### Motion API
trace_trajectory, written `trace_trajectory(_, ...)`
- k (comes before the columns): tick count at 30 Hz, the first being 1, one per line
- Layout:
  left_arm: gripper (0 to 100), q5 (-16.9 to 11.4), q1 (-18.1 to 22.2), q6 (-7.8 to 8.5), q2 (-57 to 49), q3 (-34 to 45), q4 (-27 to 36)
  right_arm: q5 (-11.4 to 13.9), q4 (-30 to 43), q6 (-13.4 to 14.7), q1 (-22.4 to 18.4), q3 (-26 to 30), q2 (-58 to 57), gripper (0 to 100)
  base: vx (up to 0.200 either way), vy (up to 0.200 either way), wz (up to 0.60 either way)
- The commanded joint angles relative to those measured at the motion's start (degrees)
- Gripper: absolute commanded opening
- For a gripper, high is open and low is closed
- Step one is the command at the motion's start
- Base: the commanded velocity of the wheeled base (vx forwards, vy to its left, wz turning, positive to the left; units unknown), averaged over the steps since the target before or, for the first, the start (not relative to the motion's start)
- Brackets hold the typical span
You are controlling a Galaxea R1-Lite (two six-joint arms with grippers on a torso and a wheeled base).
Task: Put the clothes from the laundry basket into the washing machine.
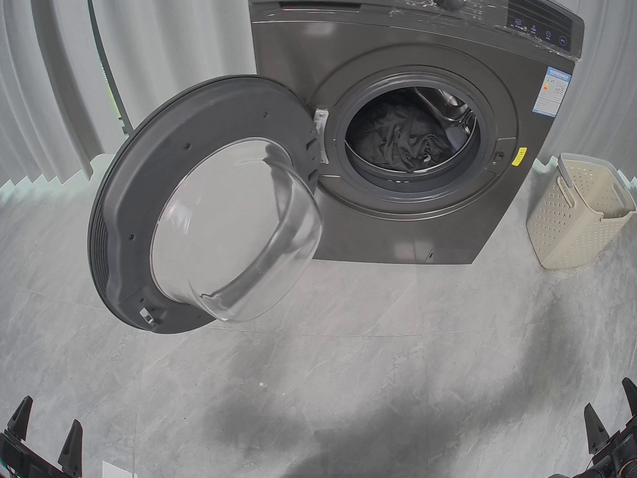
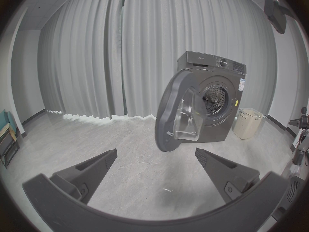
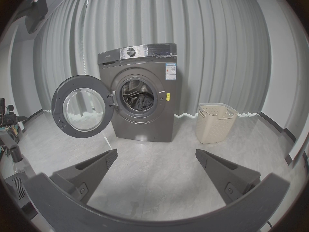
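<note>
A grey washing machine (image 1: 398, 41) stands ahead with its round door (image 1: 199, 207) swung wide open to the left. Dark clothes (image 1: 398, 137) lie inside the drum; the right wrist view shows the dark clothes (image 3: 141, 101) too. A cream laundry basket (image 1: 577, 210) sits on the floor to the machine's right; its inside is only partly in view. My left gripper (image 1: 45, 427) is low at the near left, open and holding nothing. My right gripper (image 1: 614, 409) is low at the near right, also open with nothing between its fingers. Both are well back from the machine.
Pale curtains hang behind the machine. The open door (image 2: 175, 113) juts out over the grey floor on the left. Bare floor (image 1: 371, 366) stretches between me and the machine. A small stand (image 2: 8, 142) sits at the left edge in the left wrist view.
</note>
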Motion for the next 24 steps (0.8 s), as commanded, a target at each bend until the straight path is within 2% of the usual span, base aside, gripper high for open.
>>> trace_trajectory(1,100,0.01,0.0,-0.06,-0.66,0.9,-0.01,0.04,-0.01,-0.06,-0.04,0.4,-0.53,100,0.0,0.2,0.0)
trace_trajectory(9,100,-0.16,0.18,0.46,-0.66,0.99,-0.01,0.04,-0.01,-0.06,-0.04,0.48,-0.53,100,0.0,0.2,0.0)
trace_trajectory(19,100,-0.43,0.09,0.99,-0.66,0.81,-0.45,0.12,-0.01,-0.06,-0.04,0.48,-0.53,100,0.0,0.0,0.0)
trace_trajectory(21,100,-0.95,0.35,-0.33,-0.48,-3.67,-4.05,0.12,-0.01,-0.06,-0.04,0.4,-0.53,100,0.0,0.0,0.0)
trace_trajectory(24,100,-4.38,-0.53,-0.5,7.78,-13.69,-5.02,0.12,-0.01,-0.15,-0.04,0.48,-0.53,100,0.0,0.0,0.0)
